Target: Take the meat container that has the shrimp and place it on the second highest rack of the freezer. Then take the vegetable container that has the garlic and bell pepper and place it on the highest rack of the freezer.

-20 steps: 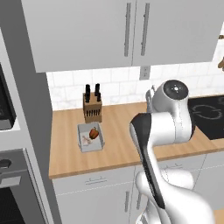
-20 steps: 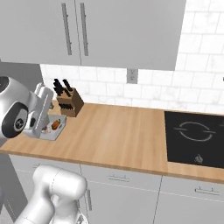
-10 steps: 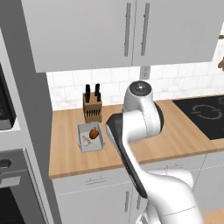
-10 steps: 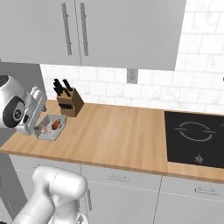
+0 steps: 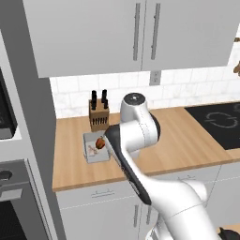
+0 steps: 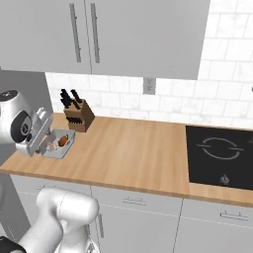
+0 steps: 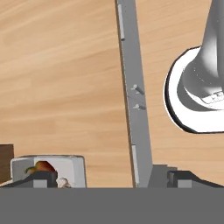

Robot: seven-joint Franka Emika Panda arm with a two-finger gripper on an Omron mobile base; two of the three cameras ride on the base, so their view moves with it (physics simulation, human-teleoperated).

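So far the first part of the task looks done, as I judge it. At the far left of the left base view a tall grey panel (image 5: 28, 117) runs beside the desk (image 5: 187, 140); it is the side of a tall oven unit, whose door and handle show next to it. Just right of that, a small pale tray (image 5: 95, 149) sits on the desk in front of the knife block (image 5: 98, 115), with a red-orange piece and a pale piece in it. This looks to be the vegetable container, though the contents are too small to name. Beside the tray, in the right base view, the end effector (image 6: 45, 137) hangs with its jaws spread wide and nothing between them. The hand view catches the tray's near wall (image 7: 65, 168) low at the left. Farther right lies the black cooktop (image 6: 217, 153), untouched. Only the vegetable container remains to be picked up and shelved.
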